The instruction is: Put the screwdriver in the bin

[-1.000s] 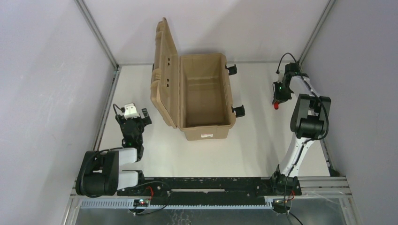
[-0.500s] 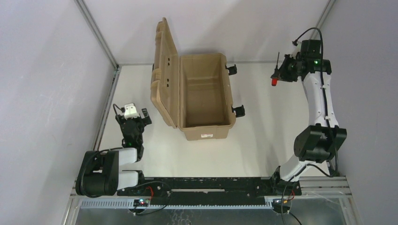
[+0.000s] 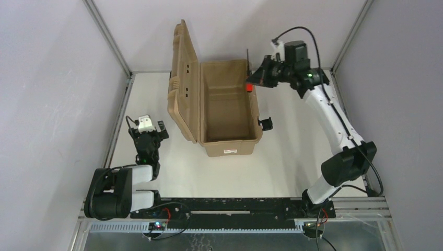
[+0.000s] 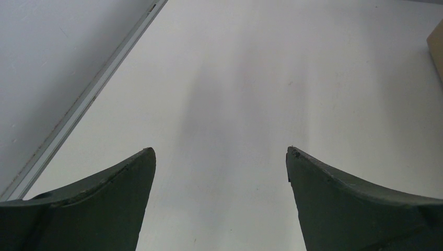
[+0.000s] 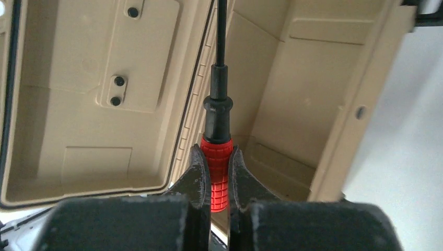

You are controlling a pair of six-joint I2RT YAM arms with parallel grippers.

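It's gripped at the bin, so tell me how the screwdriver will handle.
The screwdriver looks stiff and light: its thin shaft runs straight from a pinch on the handle. The textured red handle likely resists slipping in the right end effector. Being round, it may roll once in the bin.

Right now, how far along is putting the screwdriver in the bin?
Done: the lid of the bin stands open, and the right gripper is clamped on the screwdriver by its red handle. In hand: the screwdriver hangs at the bin's right rim, near the far end. Left: carry it over the cavity and release. The left gripper sits open and empty.
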